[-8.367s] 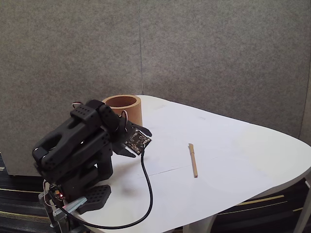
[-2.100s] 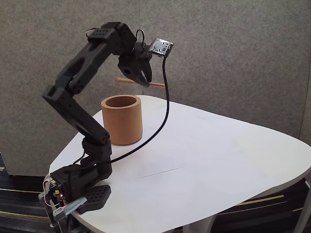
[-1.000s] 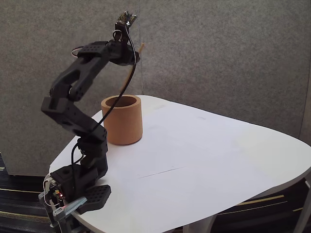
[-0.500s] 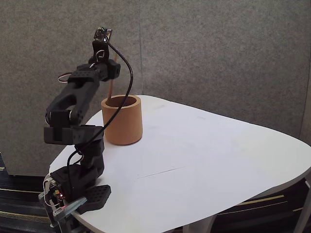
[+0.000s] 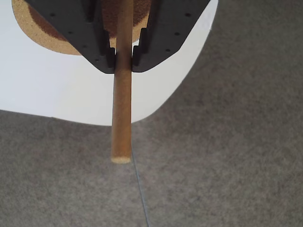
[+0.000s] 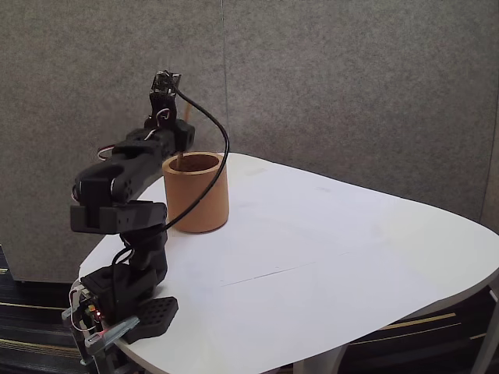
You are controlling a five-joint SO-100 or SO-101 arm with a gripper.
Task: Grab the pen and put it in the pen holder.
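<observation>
two black jaws clamp the thin tan wooden pen (image 5: 121,94), upright over the squat terracotta pen holder (image 6: 196,195). holder sits near the white desk (image 6: 327,257) rim; desk beside it lies open.

White table (image 6: 327,257) before a grey wall (image 6: 351,86)

The thin tan wood-like pen (image 5: 121,94) has a dull, finely grained surface and a paler cut end. The squat terracotta-brown pen holder (image 6: 196,199) looks matt, its rim grainy like cork in the wrist view. The black plastic gripper (image 5: 123,60) is matt, with small holes. The white table (image 6: 327,257) is smooth, the grey wall panel (image 6: 351,86) felt-like cloth.
</observation>
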